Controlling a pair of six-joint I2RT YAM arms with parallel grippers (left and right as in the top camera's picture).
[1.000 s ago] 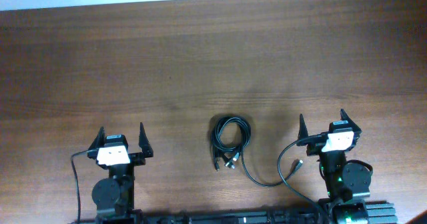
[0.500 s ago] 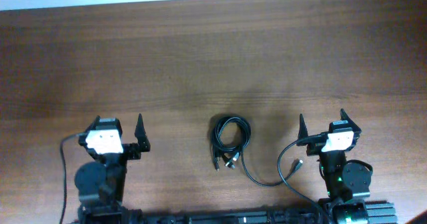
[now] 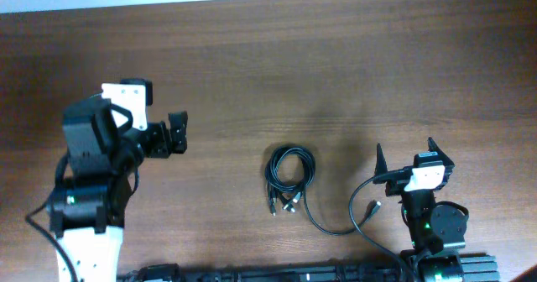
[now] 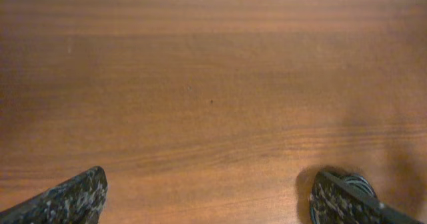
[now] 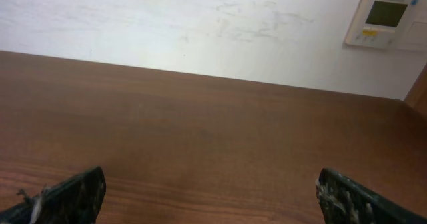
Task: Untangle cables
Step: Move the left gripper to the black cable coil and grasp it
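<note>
Cables (image 3: 290, 168) sit in a tight black coil on the table (image 3: 252, 55), mid-width and toward the near edge, between the two arms. Metal plugs (image 3: 282, 204) poke out on the coil's near side. One loose strand (image 3: 329, 230) curls off to the right and ends in a plug just beside the right arm. Left gripper (image 3: 181, 132) hangs above the wood, well left of the coil and aimed forward and down, jaws spread wide with nothing in them. Its wrist view shows bare wood between the fingers (image 4: 70, 199), with a sliver of coil peeking by the right one. Right gripper (image 3: 405, 151) sits near, right of the coil, jaws wide apart and empty, facing a white wall (image 5: 167, 24) with a small panel (image 5: 383, 19).
</note>
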